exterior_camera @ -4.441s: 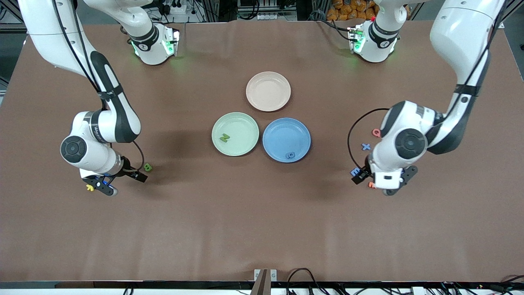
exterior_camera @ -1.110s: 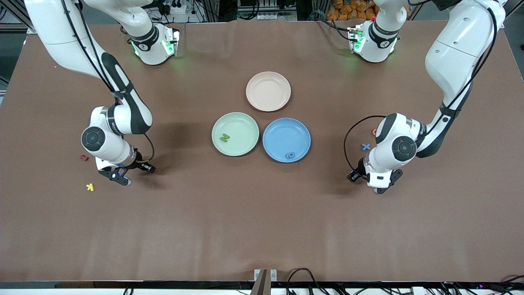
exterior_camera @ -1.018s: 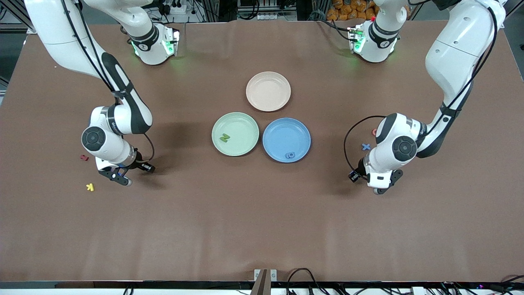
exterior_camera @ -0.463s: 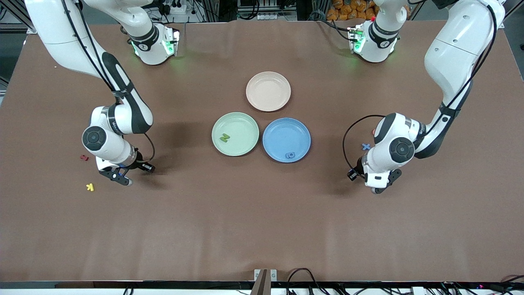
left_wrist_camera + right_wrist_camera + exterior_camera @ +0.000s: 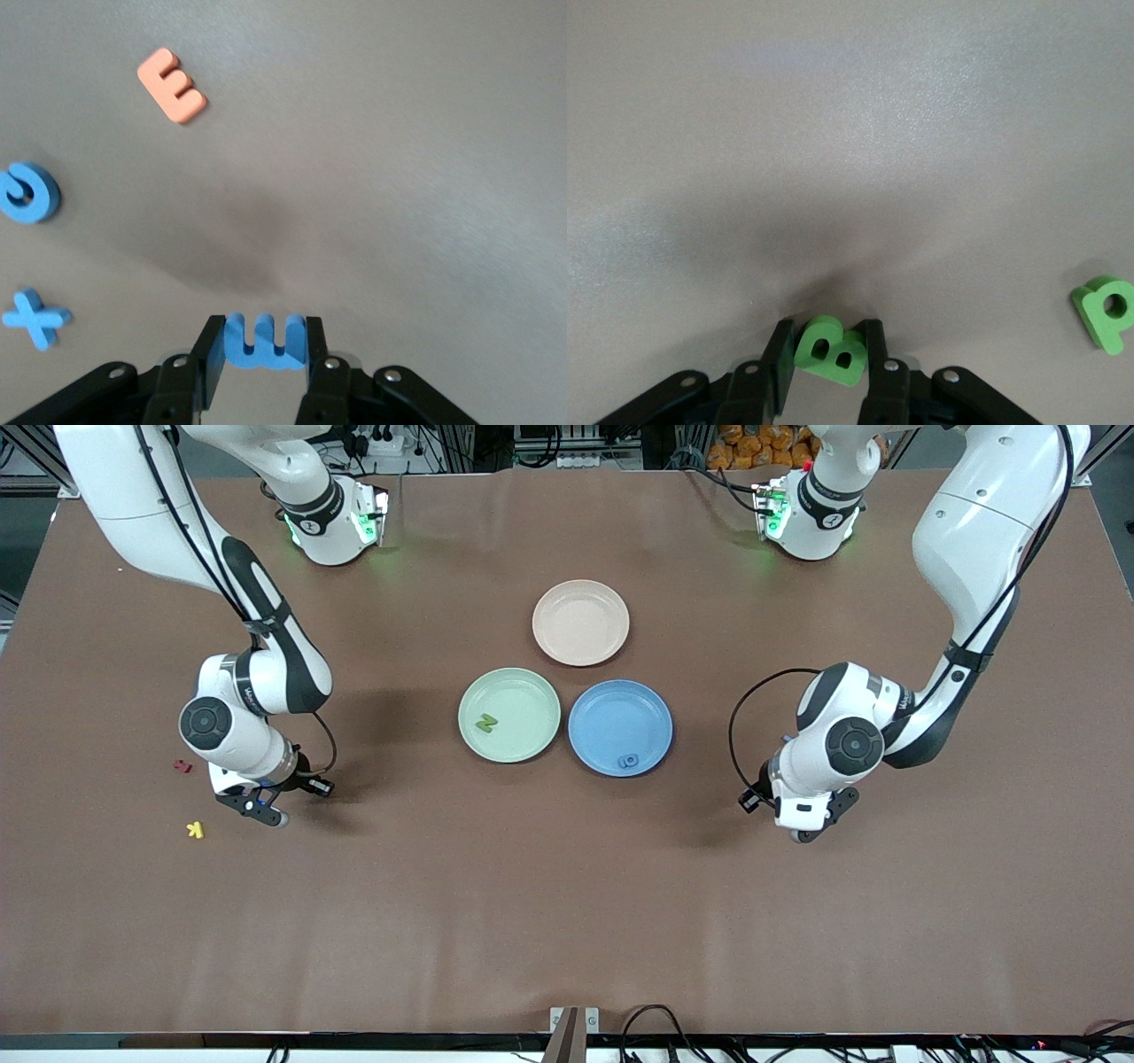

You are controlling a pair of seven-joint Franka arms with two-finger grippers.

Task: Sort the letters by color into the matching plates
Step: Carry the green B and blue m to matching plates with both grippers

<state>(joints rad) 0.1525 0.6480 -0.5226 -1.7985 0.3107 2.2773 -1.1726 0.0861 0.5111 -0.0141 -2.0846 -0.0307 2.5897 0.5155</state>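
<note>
A chunky blue foam E [image 5: 264,342] is pinched between the left gripper's [image 5: 263,365] narrowed fingers. A glossy green foam B [image 5: 830,351] is clamped in the right gripper [image 5: 828,365], low in the right wrist view.

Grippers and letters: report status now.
Left gripper shut on blue letter E, off the table. Right gripper shut on green letter B. Green plate holds an N, blue plate one blue letter. No obstruction seen.
</note>
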